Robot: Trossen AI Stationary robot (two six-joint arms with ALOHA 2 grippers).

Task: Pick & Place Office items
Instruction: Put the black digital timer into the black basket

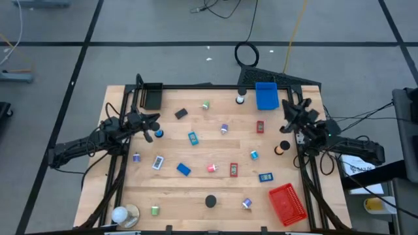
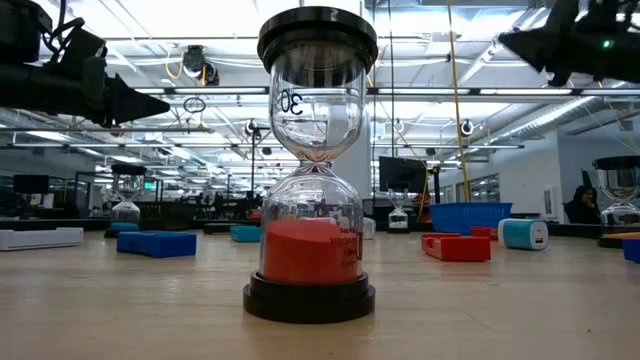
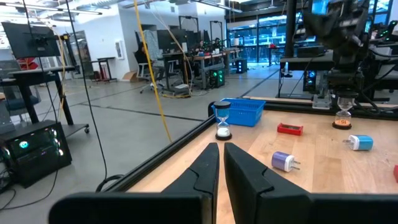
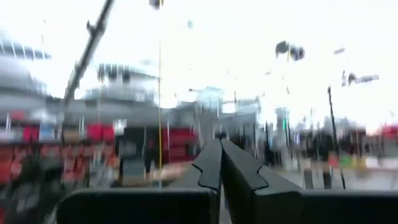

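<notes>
Several small office items lie scattered on the wooden table. Among them are a black block [image 1: 181, 113], a green roll [image 1: 206, 104], a blue block [image 1: 183, 169], a pink piece [image 1: 211, 168] and a purple plug [image 3: 284, 162]. An hourglass with red sand [image 2: 310, 230] stands on its black base near the front edge. My left gripper [image 1: 157, 121] hovers shut at the table's left side, above the items, holding nothing. My right gripper [image 1: 288, 116] hovers shut at the right side, tipped upward and holding nothing. Its wrist view shows only the blurred room past the shut fingers [image 4: 239, 168].
A blue tray [image 1: 266, 95] stands at the far right, a black tray [image 1: 151, 96] at the far left and a red tray [image 1: 287, 202] at the near right. A round white and tan object [image 1: 124, 214] sits at the near left corner. A black frame rail [image 3: 168, 155] edges the table.
</notes>
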